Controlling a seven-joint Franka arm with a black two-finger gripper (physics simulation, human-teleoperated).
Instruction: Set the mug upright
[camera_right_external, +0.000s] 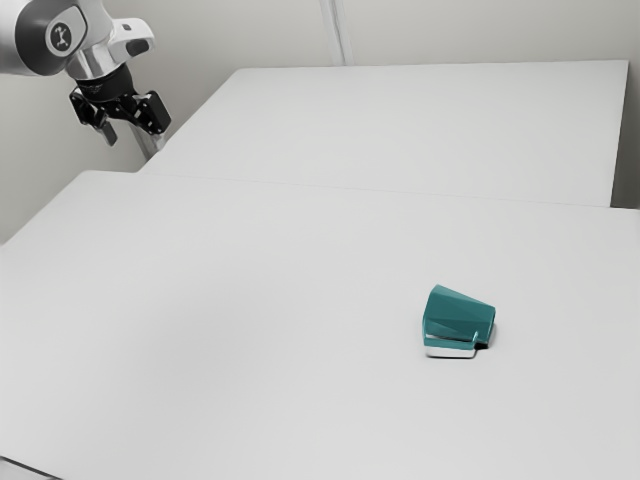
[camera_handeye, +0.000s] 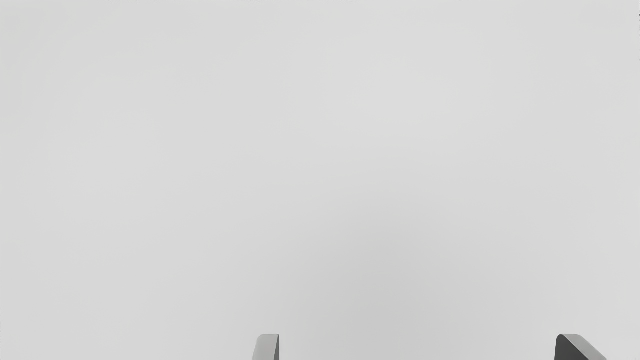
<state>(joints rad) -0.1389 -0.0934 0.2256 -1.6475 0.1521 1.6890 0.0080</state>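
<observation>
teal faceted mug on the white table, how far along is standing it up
Nothing looks done: the teal faceted mug lies on its side on the white table. Nothing is in hand: the black two-finger gripper is open, away from it. Likely left: reach, grip, turn upright, release.

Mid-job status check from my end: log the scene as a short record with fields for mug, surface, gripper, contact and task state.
mug: teal, tipped on its side
mug location: exterior view's right half
surface: white table
gripper: open, nothing between the fingers
gripper location: exterior view's upper left, raised
contact: none; gripper well apart from mug
task state: mug not upright
</observation>
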